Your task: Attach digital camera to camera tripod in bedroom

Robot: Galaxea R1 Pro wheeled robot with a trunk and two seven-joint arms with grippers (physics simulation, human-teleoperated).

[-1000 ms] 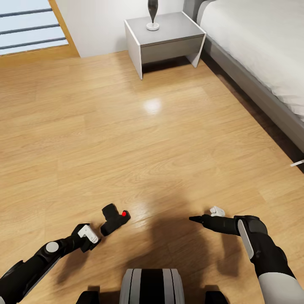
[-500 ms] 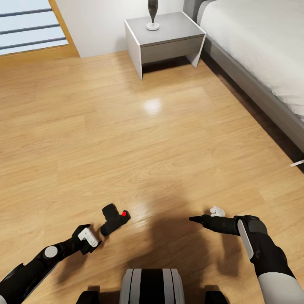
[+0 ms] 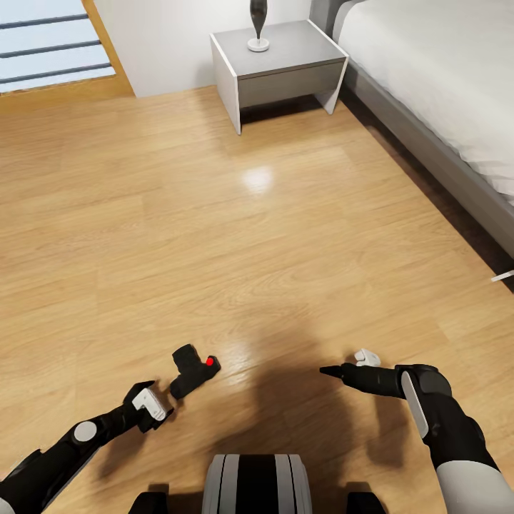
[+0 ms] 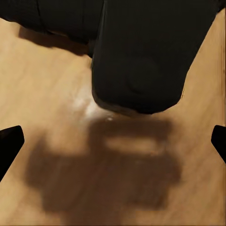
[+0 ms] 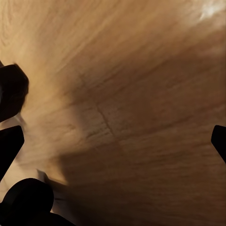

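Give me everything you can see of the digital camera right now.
The digital camera is a small, boxy, matte black body with a red dot at one end. It lies on the wood-plank floor, angled, just ahead of the left tool, whose fingers are spread wide. In the left wrist view it looms close as a dark rounded block casting a shadow. Nothing grips it; whether the tool touches it is unclear.

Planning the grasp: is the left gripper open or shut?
Open: the left gripper shows its fingers wide apart, the camera ahead on the floor.

The left pincer (image 3: 158, 404) is still close beside the digital camera (image 3: 193, 370).
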